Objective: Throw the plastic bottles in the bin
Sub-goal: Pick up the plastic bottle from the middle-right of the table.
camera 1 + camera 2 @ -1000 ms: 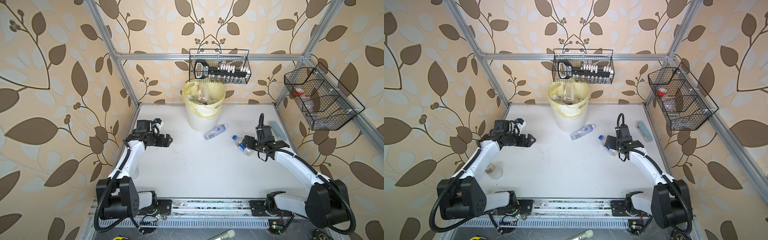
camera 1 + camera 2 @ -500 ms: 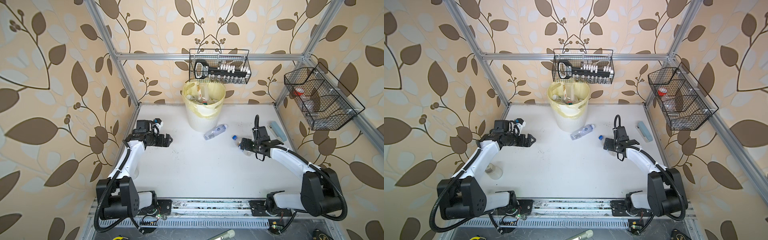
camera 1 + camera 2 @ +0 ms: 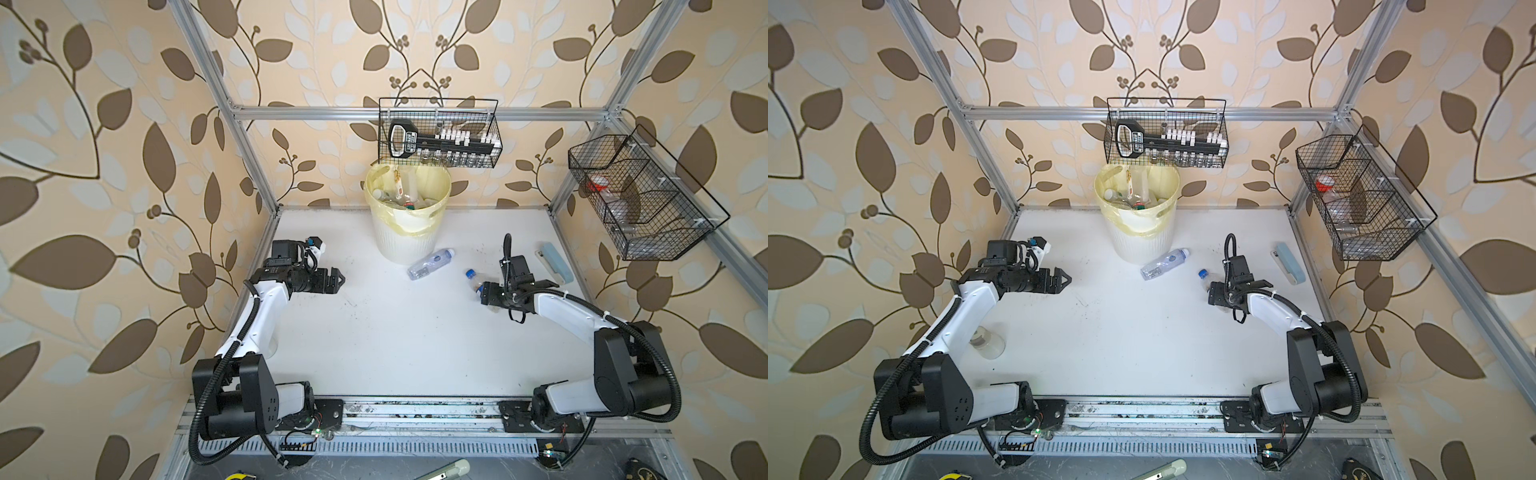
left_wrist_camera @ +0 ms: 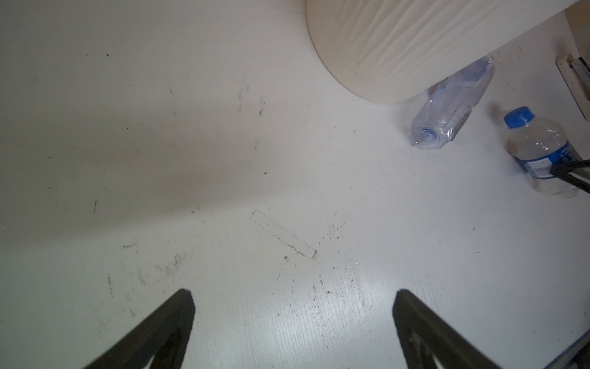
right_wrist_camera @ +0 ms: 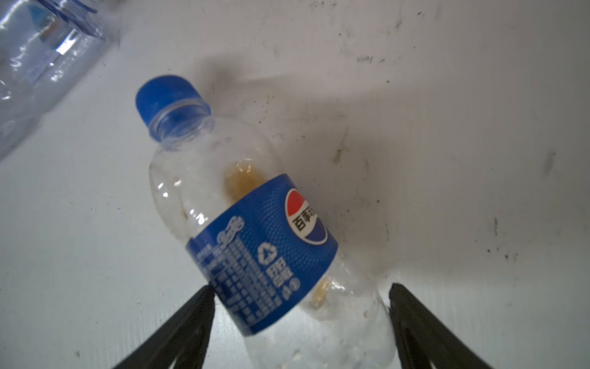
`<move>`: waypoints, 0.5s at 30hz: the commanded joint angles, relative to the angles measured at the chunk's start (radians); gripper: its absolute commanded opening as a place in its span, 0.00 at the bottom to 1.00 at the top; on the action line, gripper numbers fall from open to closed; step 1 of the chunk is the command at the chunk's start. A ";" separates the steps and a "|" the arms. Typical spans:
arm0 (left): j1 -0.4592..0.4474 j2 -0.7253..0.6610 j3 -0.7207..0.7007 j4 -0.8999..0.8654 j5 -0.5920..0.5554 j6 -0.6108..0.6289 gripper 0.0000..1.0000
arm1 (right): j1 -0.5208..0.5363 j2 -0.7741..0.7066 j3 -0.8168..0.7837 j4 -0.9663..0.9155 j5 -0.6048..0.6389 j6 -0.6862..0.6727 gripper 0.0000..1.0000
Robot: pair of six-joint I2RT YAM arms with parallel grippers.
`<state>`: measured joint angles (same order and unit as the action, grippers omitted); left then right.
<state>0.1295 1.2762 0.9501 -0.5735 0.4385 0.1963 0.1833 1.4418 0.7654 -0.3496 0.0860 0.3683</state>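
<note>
The right gripper (image 5: 300, 289) sits low over the Pepsi bottle (image 5: 255, 236), which lies on the surface (image 3: 395, 332) near the bin (image 3: 409, 245). Its jaws are set either side of the lower body, tips at or against the plastic, though I cannot tell whether they truly grip it. The left gripper (image 4: 293, 292) hangs over the surface, jaws spread wide and empty. A clear bottle (image 3: 430, 264) lies just beside the bin's foot, and more bottles (image 3: 399, 195) lie inside it.

blue-label bottle (image 5: 265, 249) lying | clear bottle (image 3: 430, 263) lying beside bin (image 3: 399, 245) | bin upright, part-filled
</note>
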 commanded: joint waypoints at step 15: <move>0.022 -0.012 -0.002 -0.014 0.035 0.006 0.99 | 0.048 0.054 -0.002 0.037 -0.003 -0.011 0.64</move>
<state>0.1394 1.2762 0.9501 -0.5735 0.4412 0.1959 0.2283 1.4731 0.7658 -0.3107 0.0853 0.3656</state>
